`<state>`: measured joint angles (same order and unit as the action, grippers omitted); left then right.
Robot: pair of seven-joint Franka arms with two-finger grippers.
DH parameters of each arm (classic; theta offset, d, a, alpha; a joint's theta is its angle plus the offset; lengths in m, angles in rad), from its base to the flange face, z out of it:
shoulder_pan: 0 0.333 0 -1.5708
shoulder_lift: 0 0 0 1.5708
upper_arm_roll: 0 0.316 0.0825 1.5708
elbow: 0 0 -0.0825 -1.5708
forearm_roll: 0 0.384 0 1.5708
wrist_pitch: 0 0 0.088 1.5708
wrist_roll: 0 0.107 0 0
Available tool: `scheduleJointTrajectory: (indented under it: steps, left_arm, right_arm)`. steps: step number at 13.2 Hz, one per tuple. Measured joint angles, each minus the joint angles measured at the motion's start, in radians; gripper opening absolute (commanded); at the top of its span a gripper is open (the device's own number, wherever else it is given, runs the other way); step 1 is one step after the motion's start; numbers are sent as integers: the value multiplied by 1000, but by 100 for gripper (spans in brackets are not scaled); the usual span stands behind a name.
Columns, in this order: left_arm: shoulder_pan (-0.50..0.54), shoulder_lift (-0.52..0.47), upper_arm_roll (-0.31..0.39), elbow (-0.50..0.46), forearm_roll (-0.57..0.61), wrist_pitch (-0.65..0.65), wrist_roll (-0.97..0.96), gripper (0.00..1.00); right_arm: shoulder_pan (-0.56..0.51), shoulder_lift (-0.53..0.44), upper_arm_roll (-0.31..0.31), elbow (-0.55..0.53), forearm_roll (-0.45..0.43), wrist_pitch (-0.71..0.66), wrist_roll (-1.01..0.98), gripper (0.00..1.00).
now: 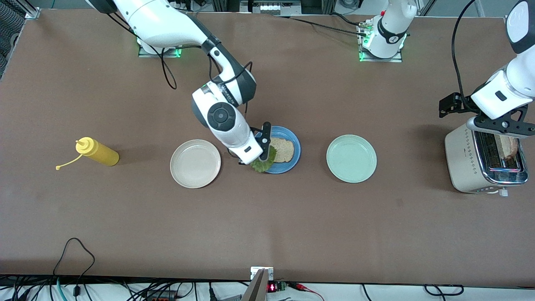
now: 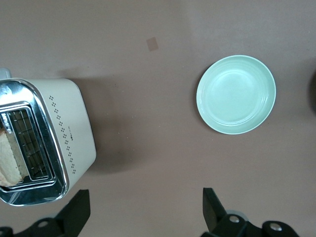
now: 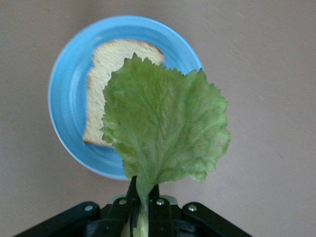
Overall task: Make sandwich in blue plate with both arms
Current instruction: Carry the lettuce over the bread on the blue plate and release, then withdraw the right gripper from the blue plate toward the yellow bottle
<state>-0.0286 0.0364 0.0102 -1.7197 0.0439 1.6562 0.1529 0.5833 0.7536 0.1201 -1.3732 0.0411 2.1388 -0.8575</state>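
Bright, even overhead light, soft shadows beside the toaster (image 1: 485, 161), all views sharp.

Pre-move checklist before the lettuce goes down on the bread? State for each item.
1. Lettuce leaf gripped: ok. The right pincer is shut on its stem.
2. Bread slice lying on the blue plate: ok, flat and inside the rim.
3. Leaf lined up over the slice: not ok. It hangs over the plate's edge toward the beige plate, covering only part of the bread.
4. Left pincer out of the way: ok. It is open, above the toaster at the left arm's end of the table.
5. Second slice available: ok, it sits in the toaster slot.
6. Leaf touching the bread: cannot tell.
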Motion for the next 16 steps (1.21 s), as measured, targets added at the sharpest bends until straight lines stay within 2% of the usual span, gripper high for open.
scheduleJointTrajectory:
  steps: [4,12,13,14,16]
  left_arm:
    - [6,1,1,0,0,-5,6,100]
    - [7,0,1,3,0,-33,6,100]
    - [7,0,1,4,0,-37,6,100]
    - [7,0,1,4,0,-39,6,100]
    - [7,0,1,4,0,-41,6,100]
  right_arm:
    - [96,64,-15,35,-31,23,-2,0]
    - [105,131,-38,55,-50,123,-2,0]
    - [108,133,-38,55,-50,125,-1,23]
    - [111,134,-38,55,-50,126,1,99]
    - [115,135,-38,57,-50,126,30,100]
